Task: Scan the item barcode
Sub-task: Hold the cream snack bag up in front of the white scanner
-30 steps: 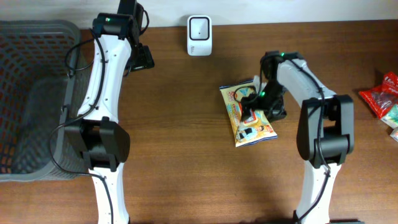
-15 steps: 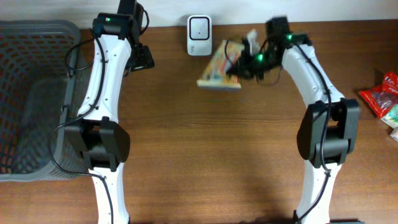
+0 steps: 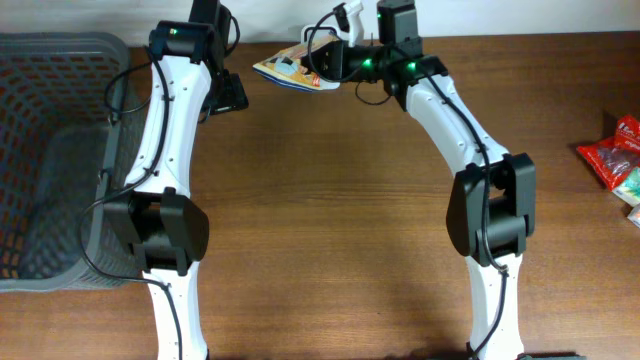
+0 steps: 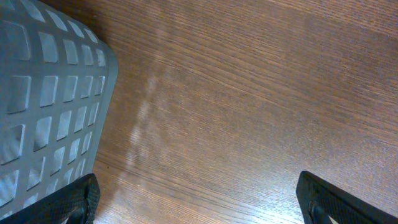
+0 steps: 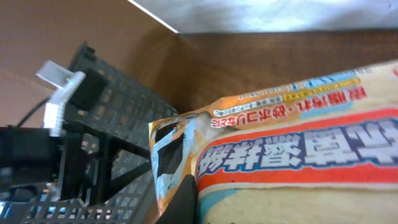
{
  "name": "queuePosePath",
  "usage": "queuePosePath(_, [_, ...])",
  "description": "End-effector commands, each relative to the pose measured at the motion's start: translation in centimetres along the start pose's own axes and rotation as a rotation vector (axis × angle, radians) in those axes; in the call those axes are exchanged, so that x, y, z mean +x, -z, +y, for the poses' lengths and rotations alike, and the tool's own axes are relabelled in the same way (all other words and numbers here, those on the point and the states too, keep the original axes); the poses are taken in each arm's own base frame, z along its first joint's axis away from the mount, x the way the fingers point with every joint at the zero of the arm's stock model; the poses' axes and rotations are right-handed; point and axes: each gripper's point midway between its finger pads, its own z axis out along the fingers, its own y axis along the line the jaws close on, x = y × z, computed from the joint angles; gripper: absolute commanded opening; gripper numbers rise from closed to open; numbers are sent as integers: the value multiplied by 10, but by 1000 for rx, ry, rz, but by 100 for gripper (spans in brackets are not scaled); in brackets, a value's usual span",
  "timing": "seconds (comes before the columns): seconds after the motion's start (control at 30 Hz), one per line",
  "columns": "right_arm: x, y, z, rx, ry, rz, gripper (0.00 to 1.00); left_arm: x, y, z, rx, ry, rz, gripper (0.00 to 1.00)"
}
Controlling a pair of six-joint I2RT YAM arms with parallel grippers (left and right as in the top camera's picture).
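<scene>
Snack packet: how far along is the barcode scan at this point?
Done: the snack packet is off the table, pinched in the right gripper near the far edge. In hand: presenting it; the right wrist view shows only its printed face, no barcode. Left: the scan itself; nothing in these views confirms a read. The left gripper is open and empty beside the basket.
</scene>
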Motion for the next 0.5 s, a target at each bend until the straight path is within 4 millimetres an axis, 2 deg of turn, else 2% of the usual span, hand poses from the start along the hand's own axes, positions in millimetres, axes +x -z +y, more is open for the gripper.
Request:
queuePosePath(0.0, [-38, 8, 8, 32, 108, -132, 4, 1, 2, 1, 1, 14, -1, 99])
queuePosePath(0.2, [-77, 12, -2, 177, 191, -327, 4, 1, 2, 1, 1, 13, -1, 99])
queuePosePath(0.27, [-85, 1, -11, 274, 203, -413, 4, 1, 2, 1, 1, 13, -1, 99])
queuePosePath(0.37, [-85, -17, -16, 328, 219, -479, 4, 0, 2, 2, 0, 16, -1, 99])
queuePosePath(0.47, [-75, -40, -16, 300, 241, -489, 4, 0, 2, 3, 0, 17, 0, 99])
